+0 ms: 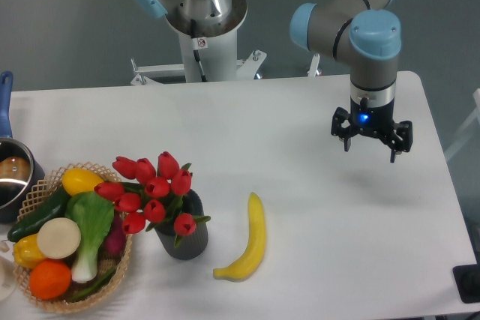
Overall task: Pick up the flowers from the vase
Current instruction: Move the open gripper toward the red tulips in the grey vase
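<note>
The flowers [154, 189], a bunch of red tulip buds with green stems, stand in the vase [186, 241], a short dark cylinder at the front left of the white table. The buds lean left, toward the basket. My gripper [371, 148] hangs above the right part of the table, far to the right of the flowers and higher up. Its fingers [347, 142] point down, spread apart, and hold nothing.
A yellow banana [250, 241] lies just right of the vase. A wicker basket [118, 264] of vegetables and fruit touches the flowers on the left. A blue-handled pot [10, 174] sits at the left edge. The robot base [199, 31] stands at the back.
</note>
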